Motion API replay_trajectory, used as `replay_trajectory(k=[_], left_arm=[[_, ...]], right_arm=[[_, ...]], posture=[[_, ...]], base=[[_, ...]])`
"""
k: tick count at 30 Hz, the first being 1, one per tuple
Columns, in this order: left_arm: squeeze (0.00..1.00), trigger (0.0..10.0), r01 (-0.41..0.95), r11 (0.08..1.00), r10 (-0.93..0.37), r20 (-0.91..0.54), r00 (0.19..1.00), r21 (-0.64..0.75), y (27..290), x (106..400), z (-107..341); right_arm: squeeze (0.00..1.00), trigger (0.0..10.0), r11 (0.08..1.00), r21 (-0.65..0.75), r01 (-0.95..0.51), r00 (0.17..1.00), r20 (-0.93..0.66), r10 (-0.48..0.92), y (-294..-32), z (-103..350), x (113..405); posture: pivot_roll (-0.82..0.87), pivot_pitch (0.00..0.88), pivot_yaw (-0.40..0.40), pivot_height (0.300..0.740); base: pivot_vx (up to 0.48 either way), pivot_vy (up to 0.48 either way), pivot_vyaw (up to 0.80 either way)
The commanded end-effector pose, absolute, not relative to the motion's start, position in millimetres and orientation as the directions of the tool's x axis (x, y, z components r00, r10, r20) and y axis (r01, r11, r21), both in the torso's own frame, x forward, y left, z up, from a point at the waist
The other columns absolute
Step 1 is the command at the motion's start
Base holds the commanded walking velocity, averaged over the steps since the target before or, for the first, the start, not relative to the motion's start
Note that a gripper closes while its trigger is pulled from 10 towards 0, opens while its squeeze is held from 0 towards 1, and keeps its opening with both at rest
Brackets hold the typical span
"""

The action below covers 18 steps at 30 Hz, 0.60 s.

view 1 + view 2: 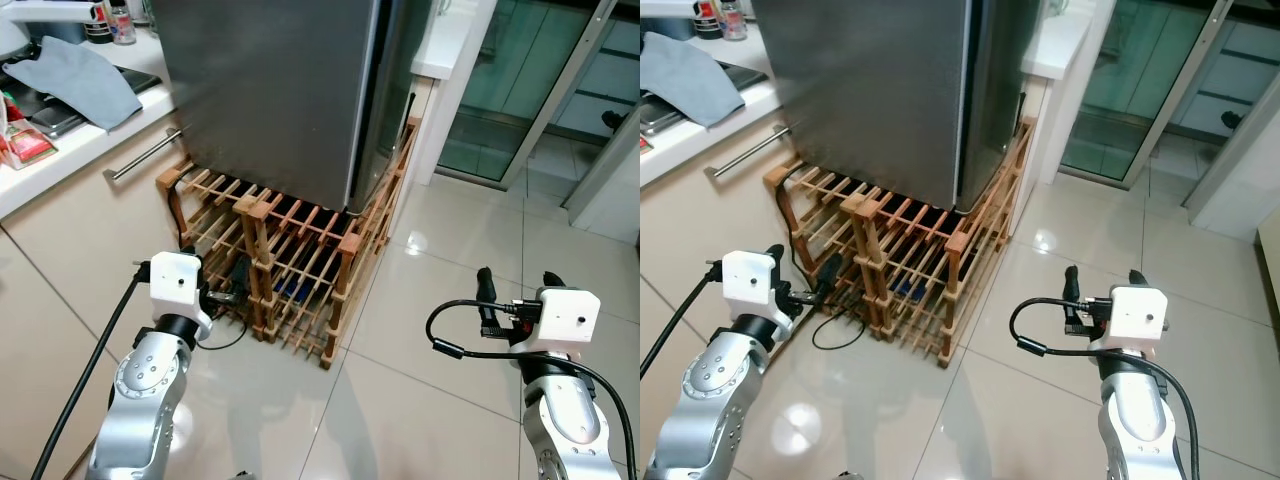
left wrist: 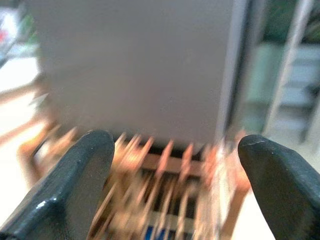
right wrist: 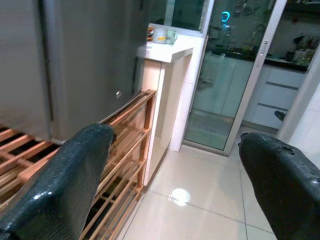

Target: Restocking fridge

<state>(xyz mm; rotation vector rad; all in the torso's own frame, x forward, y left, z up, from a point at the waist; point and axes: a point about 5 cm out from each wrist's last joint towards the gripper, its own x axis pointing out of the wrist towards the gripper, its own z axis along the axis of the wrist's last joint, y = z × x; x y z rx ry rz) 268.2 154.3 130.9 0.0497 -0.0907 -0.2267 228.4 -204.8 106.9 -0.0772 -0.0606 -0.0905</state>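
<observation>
A tall grey steel fridge [image 1: 280,90] stands ahead with its door shut, resting on a low wooden slatted rack [image 1: 300,250]. My left gripper [image 1: 215,265] is held low before the rack's left front, open, with nothing between its fingers [image 2: 75,185]. The blurred left wrist view looks at the fridge front [image 2: 135,70] and the rack below it. My right gripper [image 1: 518,282] hangs over the floor tiles to the right of the rack, open and empty. Its wrist view looks past the fingers [image 3: 65,185] at the fridge's right side [image 3: 90,60].
A white counter [image 1: 70,150] with a grey cloth [image 1: 80,80] and a drawer handle [image 1: 145,155] runs along the left. Right of the fridge are a white ledge [image 1: 450,50] and glass sliding doors [image 1: 520,90]. A black cable [image 1: 225,335] lies by the rack. Glossy floor tiles [image 1: 420,380] lie in front.
</observation>
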Motion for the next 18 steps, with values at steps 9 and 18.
replay_trajectory(k=[9,18], left_arm=[[0.0,10.0,0.28,0.955,-0.291,0.122,0.949,0.102,135.2,281.9,149.4],[0.0,10.0,0.255,0.965,-0.262,0.145,0.954,0.07,131.9,289.1,157.2]], right_arm=[[0.0,10.0,0.993,-0.062,0.099,0.993,0.063,-0.095,-199.0,113.6,251.7],[0.0,10.0,0.995,-0.063,0.079,0.996,0.046,-0.076,-192.7,109.7,251.9]], posture=[[-0.09,0.0,-0.002,0.74],[-0.09,0.0,0.001,0.74]], base=[[0.459,0.0,0.0],[0.479,0.0,0.0]])
